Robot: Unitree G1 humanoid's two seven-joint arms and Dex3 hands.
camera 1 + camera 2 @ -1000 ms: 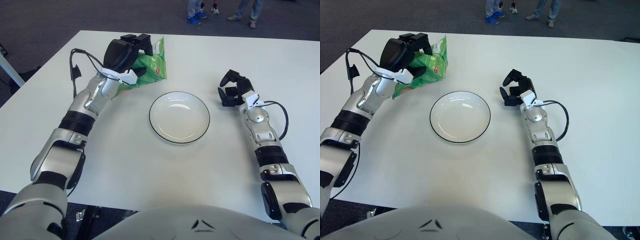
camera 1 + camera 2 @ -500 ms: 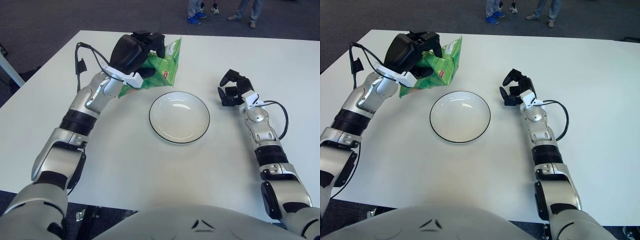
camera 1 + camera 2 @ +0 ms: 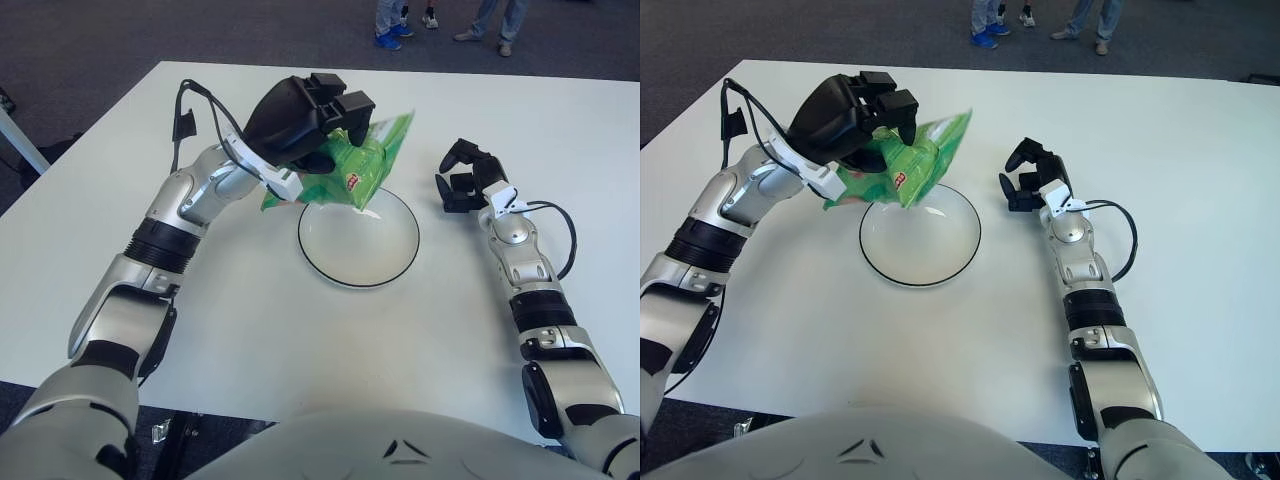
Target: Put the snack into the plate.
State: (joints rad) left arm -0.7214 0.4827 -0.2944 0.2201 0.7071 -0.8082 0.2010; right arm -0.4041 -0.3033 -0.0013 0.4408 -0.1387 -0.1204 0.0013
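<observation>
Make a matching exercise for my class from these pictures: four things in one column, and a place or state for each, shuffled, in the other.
Things:
1. snack bag
2. plate
3. left hand
4. right hand

Places or states:
A. white with a dark rim, nothing lying in it
B. beside the plate, holding nothing
C. green, held up over the plate's far-left rim
D. gripping the bag from above

Pairs: 1-C, 2-A, 3-D, 4-B
</observation>
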